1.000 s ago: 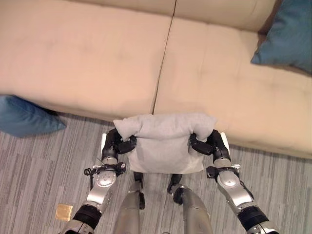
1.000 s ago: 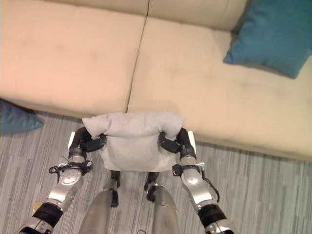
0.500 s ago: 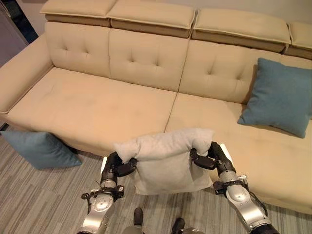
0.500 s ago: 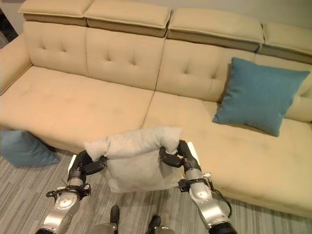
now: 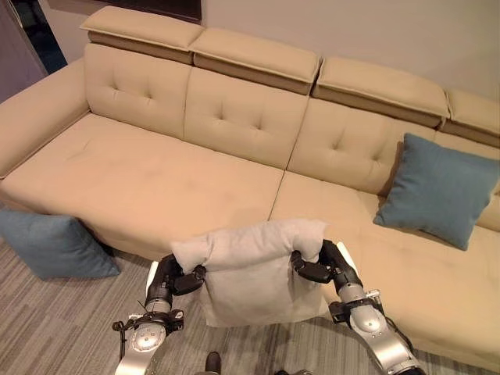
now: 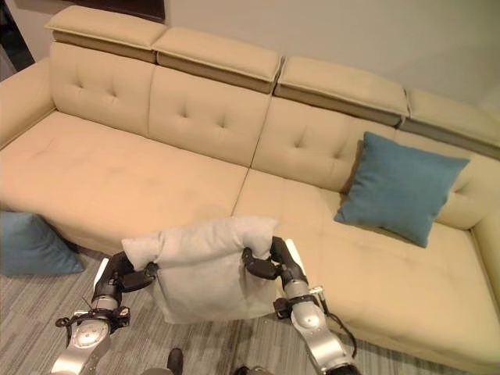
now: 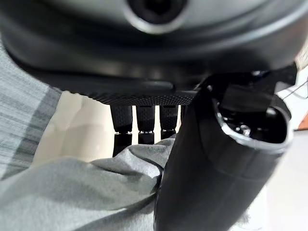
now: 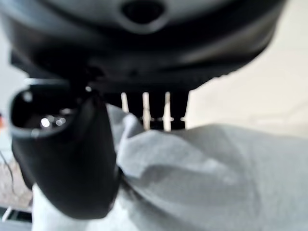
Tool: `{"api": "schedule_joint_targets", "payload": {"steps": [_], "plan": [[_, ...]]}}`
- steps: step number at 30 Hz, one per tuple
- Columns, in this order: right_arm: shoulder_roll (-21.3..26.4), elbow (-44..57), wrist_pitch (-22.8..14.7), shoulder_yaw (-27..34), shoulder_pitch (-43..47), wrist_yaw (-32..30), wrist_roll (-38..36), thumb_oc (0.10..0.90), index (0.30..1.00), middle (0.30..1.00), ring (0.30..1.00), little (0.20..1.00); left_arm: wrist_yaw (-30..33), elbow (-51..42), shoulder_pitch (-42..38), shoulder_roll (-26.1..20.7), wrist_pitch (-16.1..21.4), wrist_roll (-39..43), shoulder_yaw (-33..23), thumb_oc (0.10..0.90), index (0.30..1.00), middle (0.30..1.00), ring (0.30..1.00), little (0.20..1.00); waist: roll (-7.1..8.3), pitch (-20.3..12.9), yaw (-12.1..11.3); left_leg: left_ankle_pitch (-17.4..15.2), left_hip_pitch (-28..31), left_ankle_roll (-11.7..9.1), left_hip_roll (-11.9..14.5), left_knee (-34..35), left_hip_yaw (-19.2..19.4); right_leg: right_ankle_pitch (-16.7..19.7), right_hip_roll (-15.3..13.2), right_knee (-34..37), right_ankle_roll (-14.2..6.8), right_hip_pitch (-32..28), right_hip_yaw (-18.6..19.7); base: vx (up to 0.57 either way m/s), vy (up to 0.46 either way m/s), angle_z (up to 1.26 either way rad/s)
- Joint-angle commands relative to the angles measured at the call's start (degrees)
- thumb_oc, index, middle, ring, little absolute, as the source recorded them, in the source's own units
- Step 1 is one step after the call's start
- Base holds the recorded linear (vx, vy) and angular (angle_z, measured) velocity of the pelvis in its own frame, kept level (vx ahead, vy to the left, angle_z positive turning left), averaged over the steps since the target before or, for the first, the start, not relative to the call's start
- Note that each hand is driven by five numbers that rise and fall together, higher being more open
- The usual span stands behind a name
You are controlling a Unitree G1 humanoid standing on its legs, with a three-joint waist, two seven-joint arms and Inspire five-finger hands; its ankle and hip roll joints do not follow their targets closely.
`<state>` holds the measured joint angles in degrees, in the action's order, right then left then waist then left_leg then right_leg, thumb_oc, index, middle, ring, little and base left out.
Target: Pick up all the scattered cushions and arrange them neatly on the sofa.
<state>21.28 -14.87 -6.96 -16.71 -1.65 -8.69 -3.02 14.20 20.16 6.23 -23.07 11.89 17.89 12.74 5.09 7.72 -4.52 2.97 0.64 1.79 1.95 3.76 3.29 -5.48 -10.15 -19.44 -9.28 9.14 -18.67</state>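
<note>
A light grey cushion [image 5: 258, 273] hangs in front of the beige sofa [image 5: 156, 172], held by its top corners. My left hand [image 5: 173, 279] is shut on its left corner and my right hand [image 5: 322, 264] is shut on its right corner. In the left wrist view the grey cushion cloth [image 7: 82, 192] is pinched between thumb and fingers [image 7: 137, 127]; the right wrist view shows the grey cushion [image 8: 202, 173] clamped under the thumb. A teal cushion [image 5: 437, 189] leans upright against the sofa's right backrest. Another teal cushion [image 5: 51, 244] lies on the floor against the sofa's left front.
The sofa's left seat [image 6: 101, 172] and middle seat [image 6: 289, 203] are bare. Grey striped carpet [image 5: 62, 328] lies in front of the sofa. A dark opening [image 5: 23, 31] shows at the far left past the sofa's arm.
The camera has tilted up, so the whole sofa and backrests now show. Both hands still hold the grey cushion, which has come a little higher before the seat edge.
</note>
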Motion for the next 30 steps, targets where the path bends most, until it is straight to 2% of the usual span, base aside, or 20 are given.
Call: {"api": "schedule_joint_targets", "payload": {"steps": [1, 3, 4, 5, 9, 10, 12, 14, 15, 17, 19, 20, 22, 23, 25, 30], "plan": [[-1.40, 8.17, -8.09, 4.18, 6.37, -1.15, -1.68, 0.400, 0.300, 0.300, 0.300, 0.300, -2.68, -7.18, -3.50, 0.41, 4.68, -2.56, 2.08, 0.400, 0.300, 0.300, 0.300, 0.300, 0.06, -1.02, 1.15, -5.79, 1.59, -2.08, -2.21, -1.14, -2.68, 5.41, 3.45, 9.93, -0.81, -0.48, 3.89, 0.10, -0.032, 0.38], [-0.96, 7.82, -7.88, 4.87, 5.86, -1.36, -1.53, 0.400, 0.300, 0.300, 0.300, 0.300, -2.81, -6.46, -4.21, 0.75, 4.69, -2.61, 2.26, 0.400, 0.300, 0.300, 0.300, 0.300, -0.11, -0.70, 2.07, -5.77, 2.06, -2.14, -2.70, -0.38, -4.40, 6.92, 4.25, 11.82, -1.06, 0.99, 4.97, 0.09, -0.047, 0.42], [-0.85, 7.68, -7.77, 4.98, 5.65, -1.21, -1.66, 0.400, 0.300, 0.300, 0.300, 0.300, -3.19, -6.29, -4.39, 0.76, 4.79, -2.66, 2.27, 0.400, 0.300, 0.300, 0.300, 0.300, 0.10, -0.86, 2.21, -5.97, 2.46, -2.32, -2.91, 0.04, -4.92, 7.26, 4.16, 13.78, -1.21, 0.15, 4.65, 0.12, -0.104, 0.58], [-0.71, 7.37, -7.81, 5.27, 4.96, -1.05, -1.51, 0.400, 0.300, 0.300, 0.300, 0.300, -3.74, -5.88, -4.36, 1.34, 4.77, -3.15, 2.93, 0.400, 0.300, 0.300, 0.300, 0.300, 0.44, -1.53, 2.61, -6.30, 2.49, -2.71, -3.44, 0.10, -5.21, 7.04, 4.69, 16.18, -0.43, -1.89, 4.96, 0.10, -0.090, 0.82], [0.29, 7.29, -7.71, 6.25, 3.94, -1.13, -1.49, 0.400, 0.300, 0.300, 0.300, 0.300, -4.17, -5.78, -4.47, 2.38, 4.69, -2.39, 3.54, 0.400, 0.300, 0.300, 0.300, 0.300, 0.17, -1.74, 3.18, -7.59, 1.49, -3.64, -3.89, -2.97, -5.63, 6.96, 4.86, 18.38, 0.20, -4.22, 3.78, 0.10, -0.072, 0.63], [0.91, 7.36, -7.63, 7.24, 3.12, -1.17, -2.01, 0.400, 0.300, 0.300, 0.300, 0.300, -4.52, -5.55, -4.68, 3.12, 4.64, -1.78, 4.03, 0.400, 0.300, 0.300, 0.300, 0.300, 0.23, -1.54, 3.98, -9.03, -0.23, -4.59, -3.87, -7.35, -3.95, 6.30, 4.39, 18.68, 0.56, -5.43, 2.33, 0.07, -0.073, 0.27], [1.13, 7.32, -7.51, 7.45, 3.07, -1.23, -2.12, 0.400, 0.300, 0.300, 0.300, 0.300, -4.66, -5.37, -4.74, 3.49, 4.57, -1.36, 4.26, 0.400, 0.300, 0.300, 0.300, 0.300, 0.23, -1.30, 4.37, -9.72, -1.69, -5.12, -3.70, -10.26, -2.78, 6.06, 4.05, 18.64, 0.78, -5.84, 1.57, 0.02, -0.033, 0.57], [1.26, 7.10, -7.24, 7.80, 2.65, -1.45, -2.61, 0.400, 0.300, 0.300, 0.300, 0.300, -4.48, -5.02, -4.95, 3.96, 4.48, -0.73, 4.46, 0.400, 0.300, 0.300, 0.300, 0.300, 0.71, -0.91, 5.10, -10.08, -4.30, -6.10, -2.17, -15.19, 1.36, 5.54, 3.23, 18.81, 1.36, -6.91, 0.60, 0.02, -0.007, 0.38], [1.32, 7.00, -7.20, 7.90, 2.53, -1.44, -2.95, 0.400, 0.300, 0.300, 0.300, 0.300, -4.77, -5.05, -5.07, 3.90, 4.36, -0.47, 4.59, 0.400, 0.300, 0.300, 0.300, 0.300, 1.07, -0.77, 5.22, -10.05, -6.91, -6.12, -0.36, -18.66, 4.08, 5.23, 3.18, 19.37, 1.72, -7.69, 0.16, 0.07, 0.006, 0.24], [1.26, 6.81, -6.89, 8.00, 2.53, -1.55, -2.91, 0.400, 0.300, 0.300, 0.300, 0.300, -4.73, -5.58, -4.80, 3.56, 3.95, -0.57, 4.46, 0.400, 0.300, 0.300, 0.300, 0.300, 1.56, -1.07, 5.12, -9.19, -7.92, -5.50, 1.82, -17.08, 6.37, 5.04, 3.38, 20.05, 1.74, -8.51, -0.17, 0.14, 0.026, 0.31], [1.06, 6.66, -6.71, 7.66, 2.69, -1.85, -3.10, 0.400, 0.300, 0.300, 0.300, 0.300, -4.31, -5.38, -4.86, 3.08, 3.26, -1.25, 4.31, 0.400, 0.300, 0.300, 0.300, 0.300, 2.30, -1.19, 4.45, -5.92, -10.16, -5.88, 3.69, -13.46, 5.56, 4.21, 4.17, 20.29, 1.66, -9.56, 0.22, 0.24, 0.075, 0.25], [0.71, 6.29, -6.52, 7.55, 2.96, -2.15, -3.48, 0.400, 0.300, 0.300, 0.300, 0.300, -4.05, -5.72, -4.83, 2.82, 3.10, -1.09, 4.12, 0.400, 0.300, 0.300, 0.300, 0.300, 2.77, -1.06, 3.81, -3.21, -12.56, -6.58, 5.17, -11.65, 5.42, 3.09, 4.71, 20.30, 1.73, -10.71, 0.57, 0.17, 0.059, 0.16], [0.42, 6.21, -6.43, 7.45, 2.86, -2.23, -3.64, 0.400, 0.300, 0.300, 0.300, 0.300, -3.92, -5.99, -4.65, 2.58, 3.11, -1.05, 4.07, 0.400, 0.300, 0.300, 0.300, 0.300, 3.02, -0.66, 3.40, -2.64, -13.79, -6.76, 5.63, -12.11, 5.51, 2.34, 4.99, 20.17, 1.88, -11.47, 0.78, 0.20, 0.110, 0.00], [-0.17, 6.55, -6.65, 7.87, 2.43, -1.79, -4.24, 0.400, 0.300, 0.300, 0.300, 0.300, -4.46, -6.28, -4.31, 2.35, 3.07, -1.08, 4.00, 0.400, 0.300, 0.300, 0.300, 0.300, 2.63, -1.48, 3.47, -2.20, -11.24, -6.57, 5.54, -9.19, 6.22, 1.98, 5.32, 19.70, 1.64, -12.04, 0.74, 0.20, 0.146, -0.14], [-0.65, 6.64, -6.68, 8.08, 2.28, -1.71, -4.74, 0.400, 0.300, 0.300, 0.300, 0.300, -4.55, -6.12, -4.24, 2.20, 2.88, -1.31, 4.14, 0.400, 0.300, 0.300, 0.300, 0.300, 2.85, -1.99, 3.64, -2.07, -11.03, -6.51, 5.04, -9.29, 6.37, 2.05, 4.89, 19.13, 1.39, -12.12, 0.86, 0.19, 0.153, -0.30], [-2.75, 6.41, -6.68, 6.51, 2.93, -0.49, -4.89, 0.400, 0.300, 0.300, 0.300, 0.300, -4.94, -6.35, -3.72, 0.66, 2.72, -1.83, 4.13, 0.400, 0.300, 0.300, 0.300, 0.300, 3.04, -2.11, 3.34, -4.81, -7.14, -4.33, 3.14, -9.02, 8.16, 2.52, 2.24, 11.88, -0.58, -10.89, 3.75, 0.17, 0.219, -0.22]]}}
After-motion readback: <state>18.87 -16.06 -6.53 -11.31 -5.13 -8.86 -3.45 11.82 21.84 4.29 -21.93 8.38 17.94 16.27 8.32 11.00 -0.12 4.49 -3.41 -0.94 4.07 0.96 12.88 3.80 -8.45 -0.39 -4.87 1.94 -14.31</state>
